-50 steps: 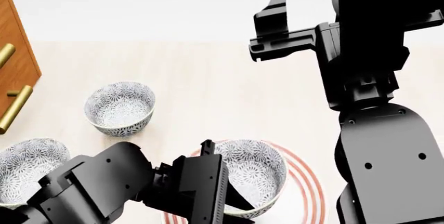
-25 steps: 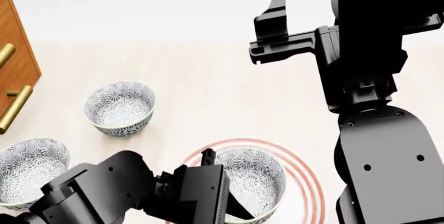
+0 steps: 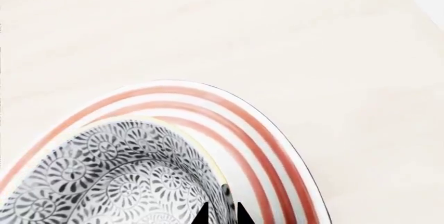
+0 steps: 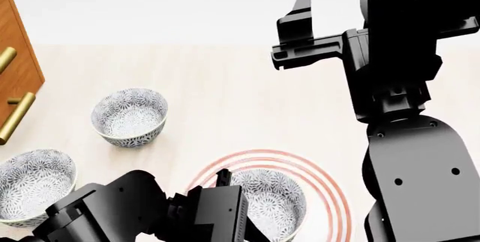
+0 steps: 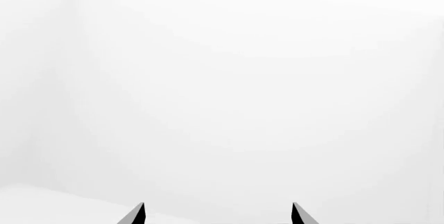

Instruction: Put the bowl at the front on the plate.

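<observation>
One bowl (image 4: 271, 201), its rim clamped by the left gripper (image 3: 222, 214), now sits lower on the plate (image 4: 330, 188); right gripper (image 5: 216, 214) spread; pale wooden worktop (image 4: 240, 96).

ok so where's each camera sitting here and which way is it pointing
Head view: on the robot's head, looking forward and down at the pale wooden table; both black arms show, the left gripper at the small grey-blue floral ceramic bowl.
Left wrist view: near the left gripper, looking down on that bowl and the large white red-ringed plate; two dark fingertips straddle the bowl's rim.
Right wrist view: near the raised right gripper, facing blank white; only fingertips show.
Head and left wrist views share bowl and plate.
</observation>
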Motion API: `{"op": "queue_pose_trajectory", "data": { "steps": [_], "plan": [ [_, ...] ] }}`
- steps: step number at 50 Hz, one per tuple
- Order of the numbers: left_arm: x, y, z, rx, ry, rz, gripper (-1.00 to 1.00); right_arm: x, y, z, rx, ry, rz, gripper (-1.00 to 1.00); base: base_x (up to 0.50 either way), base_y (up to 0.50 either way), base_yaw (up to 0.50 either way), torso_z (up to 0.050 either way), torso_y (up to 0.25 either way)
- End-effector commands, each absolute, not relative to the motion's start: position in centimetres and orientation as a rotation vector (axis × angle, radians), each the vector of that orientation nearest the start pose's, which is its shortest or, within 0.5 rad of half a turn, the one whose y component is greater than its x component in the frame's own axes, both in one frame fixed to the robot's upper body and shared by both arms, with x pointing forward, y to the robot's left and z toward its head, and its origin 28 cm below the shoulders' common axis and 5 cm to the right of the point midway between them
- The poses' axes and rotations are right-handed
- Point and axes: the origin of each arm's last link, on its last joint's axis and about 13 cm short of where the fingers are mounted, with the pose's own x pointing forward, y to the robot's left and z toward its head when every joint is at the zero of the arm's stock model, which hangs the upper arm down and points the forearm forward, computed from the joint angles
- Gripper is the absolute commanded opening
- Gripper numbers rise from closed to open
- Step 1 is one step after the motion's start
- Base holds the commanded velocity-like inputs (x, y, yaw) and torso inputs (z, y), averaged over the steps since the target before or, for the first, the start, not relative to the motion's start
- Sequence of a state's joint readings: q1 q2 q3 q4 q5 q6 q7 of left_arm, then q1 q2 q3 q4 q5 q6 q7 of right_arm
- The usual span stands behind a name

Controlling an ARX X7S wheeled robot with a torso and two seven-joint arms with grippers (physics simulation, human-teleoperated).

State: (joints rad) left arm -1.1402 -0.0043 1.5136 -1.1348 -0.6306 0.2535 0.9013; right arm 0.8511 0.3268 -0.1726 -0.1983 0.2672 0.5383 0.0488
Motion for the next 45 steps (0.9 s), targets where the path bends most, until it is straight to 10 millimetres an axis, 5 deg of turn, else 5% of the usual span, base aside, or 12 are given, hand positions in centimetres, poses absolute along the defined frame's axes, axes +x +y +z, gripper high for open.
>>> {"op": "queue_pose_trajectory", "data": {
  "steps": [1,11,12,27,33,45],
  "plan": [
    [39.0,13.2,9.5,0.674,0.286,-1.523,-1.0,32.3,-13.4,25.5,-0.163,-0.454,0.096,1.0,0.0,0.0,0.0,0.0,0.0],
    [39.0,13.3,9.4,0.686,0.301,-1.474,-1.0,32.3,-13.4,25.5,-0.163,-0.453,0.097,1.0,0.0,0.0,0.0,0.0,0.0],
    [39.0,13.3,9.4,0.698,0.292,-1.496,1.0,32.3,-13.4,25.5,-0.164,-0.455,0.096,1.0,0.0,0.0,0.0,0.0,0.0],
    [39.1,13.3,9.7,0.673,0.284,-1.514,1.0,32.3,-13.4,25.7,-0.163,-0.458,0.097,1.0,0.0,0.0,0.0,0.0,0.0],
    [39.6,13.0,11.1,0.42,0.332,-1.559,1.0,32.3,-13.5,25.8,-0.163,-0.462,0.089,1.0,0.0,0.0,0.0,0.0,0.0],
    [39.6,13.2,13.7,0.271,0.267,-1.549,1.0,32.5,-13.4,25.9,-0.176,-0.463,0.084,1.0,0.0,0.0,0.0,0.0,0.0]
  ]
}}
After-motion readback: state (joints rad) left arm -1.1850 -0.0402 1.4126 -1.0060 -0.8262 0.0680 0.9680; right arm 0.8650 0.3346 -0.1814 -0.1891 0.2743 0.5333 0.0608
